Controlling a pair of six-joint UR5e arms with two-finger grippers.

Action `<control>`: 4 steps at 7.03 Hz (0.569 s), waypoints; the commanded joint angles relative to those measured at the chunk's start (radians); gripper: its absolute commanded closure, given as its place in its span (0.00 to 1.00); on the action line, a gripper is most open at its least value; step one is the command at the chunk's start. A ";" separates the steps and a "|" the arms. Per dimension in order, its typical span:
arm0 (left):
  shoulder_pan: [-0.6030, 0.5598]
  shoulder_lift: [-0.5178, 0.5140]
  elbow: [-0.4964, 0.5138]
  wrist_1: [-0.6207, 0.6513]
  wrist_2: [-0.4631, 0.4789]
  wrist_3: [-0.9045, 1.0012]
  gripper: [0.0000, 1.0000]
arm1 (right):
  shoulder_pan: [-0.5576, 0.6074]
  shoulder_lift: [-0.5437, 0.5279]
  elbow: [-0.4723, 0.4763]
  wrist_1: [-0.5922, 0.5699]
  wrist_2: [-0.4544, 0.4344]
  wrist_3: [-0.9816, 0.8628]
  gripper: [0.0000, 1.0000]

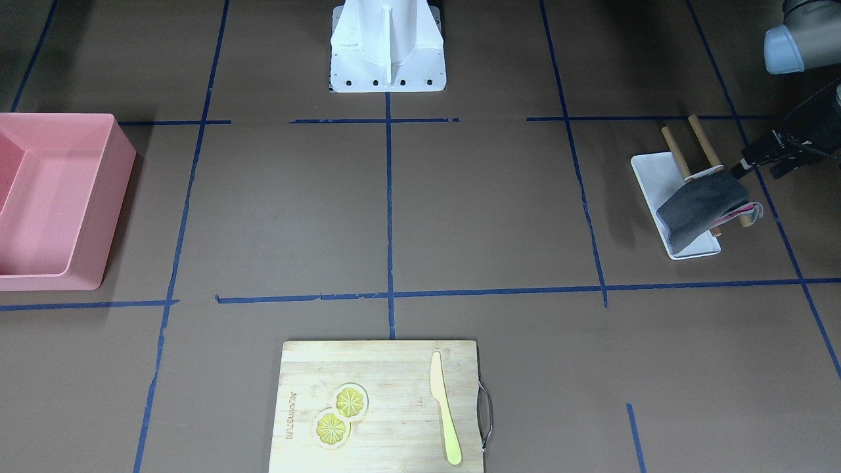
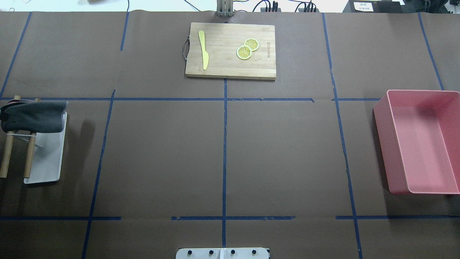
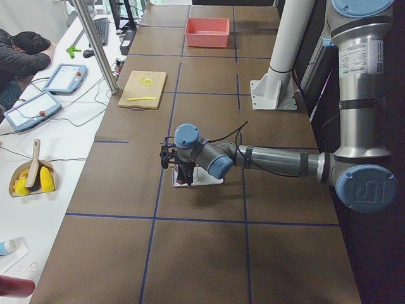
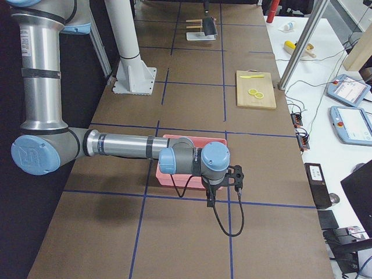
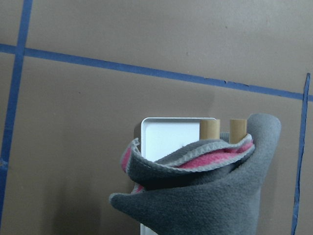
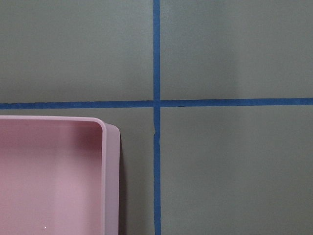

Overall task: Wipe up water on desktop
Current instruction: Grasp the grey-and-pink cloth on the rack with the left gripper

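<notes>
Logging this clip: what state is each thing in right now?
Grey cloth with pink lining: draped over wooden two-rod rack.
Small white rectangular tray: flat under the rack.
Pink plastic bin: upright, empty.
Pale wooden cutting board: flat, bearing two lemon slices and a yellow knife.
Dark-brown desktop: no wet patch visible.
Left tool: beside the cloth; open.
Right tool: by the bin; open.

Inventory, my side of the table:

1. Pink plastic bin (image 2: 386,144), open-topped, at my right.
2. Pale wooden cutting board (image 2: 222,61), far centre, with a metal handle (image 2: 184,48) on its left end. On it:
   - a yellow knife (image 2: 203,50) towards the left
   - two overlapping lemon slices (image 2: 244,52) towards the right
3. Small white tray (image 2: 46,162), at my far left, with two parallel wooden dowels (image 2: 29,158) at its left side.
</notes>
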 commanded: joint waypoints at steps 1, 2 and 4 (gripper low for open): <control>0.021 -0.004 0.002 -0.001 0.001 0.000 0.00 | 0.000 -0.003 0.000 0.000 0.000 0.000 0.00; 0.025 -0.007 0.001 -0.001 0.001 0.000 0.00 | 0.000 -0.003 0.000 0.000 0.000 0.000 0.00; 0.027 -0.039 0.028 -0.001 0.001 0.004 0.01 | 0.000 -0.003 0.003 0.000 0.000 0.000 0.00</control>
